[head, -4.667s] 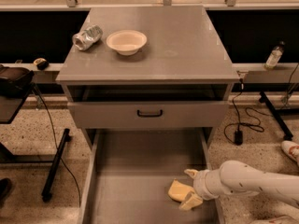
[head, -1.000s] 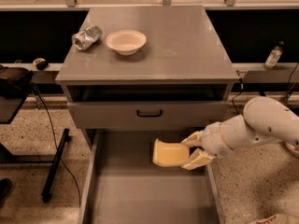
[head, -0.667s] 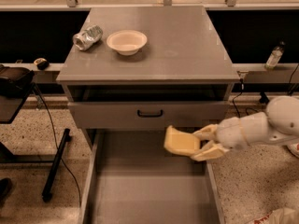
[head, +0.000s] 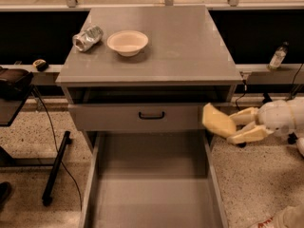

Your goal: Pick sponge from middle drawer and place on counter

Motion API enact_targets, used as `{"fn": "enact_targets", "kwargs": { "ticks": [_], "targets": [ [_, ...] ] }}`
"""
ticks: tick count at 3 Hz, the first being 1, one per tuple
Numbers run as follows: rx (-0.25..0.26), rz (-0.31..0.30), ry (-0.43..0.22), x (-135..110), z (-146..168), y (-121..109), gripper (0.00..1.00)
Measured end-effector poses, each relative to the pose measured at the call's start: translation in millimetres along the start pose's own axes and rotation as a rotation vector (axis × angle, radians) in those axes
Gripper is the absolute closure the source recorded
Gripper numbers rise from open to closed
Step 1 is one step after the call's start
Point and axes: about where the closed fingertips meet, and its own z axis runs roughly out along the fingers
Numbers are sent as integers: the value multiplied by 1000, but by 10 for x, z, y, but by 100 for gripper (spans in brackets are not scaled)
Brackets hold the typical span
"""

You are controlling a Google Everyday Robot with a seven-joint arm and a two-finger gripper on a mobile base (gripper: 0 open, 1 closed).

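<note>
The pale yellow sponge (head: 217, 120) is held in my gripper (head: 231, 126), which is shut on it at the right side of the cabinet, beside the gray drawer front and above the right wall of the open middle drawer (head: 152, 194). The drawer's flat floor is bare. The gray counter (head: 175, 42) lies above and to the left of the gripper. My white arm (head: 280, 118) reaches in from the right edge.
A cream bowl (head: 127, 42) and a crushed silver can (head: 88, 37) sit on the counter's left part. The drawer front with black handle (head: 152, 115) is below the counter. A bottle (head: 278, 56) stands on the right ledge. Cables and a black stand are at left.
My gripper has lifted the sponge out of the middle drawer, moved it up and to the right, and now holds it beside the cabinet at drawer-front height.
</note>
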Motion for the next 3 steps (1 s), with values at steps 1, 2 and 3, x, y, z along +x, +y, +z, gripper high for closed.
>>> {"fn": "enact_targets", "kwargs": {
  "ticks": [1, 2, 3],
  "targets": [
    [49, -7, 123, -456, -364, -326, 100],
    [150, -6, 305, -910, -741, -747, 100],
    [310, 42, 454, -1232, -1081, -1171, 100]
  ]
}}
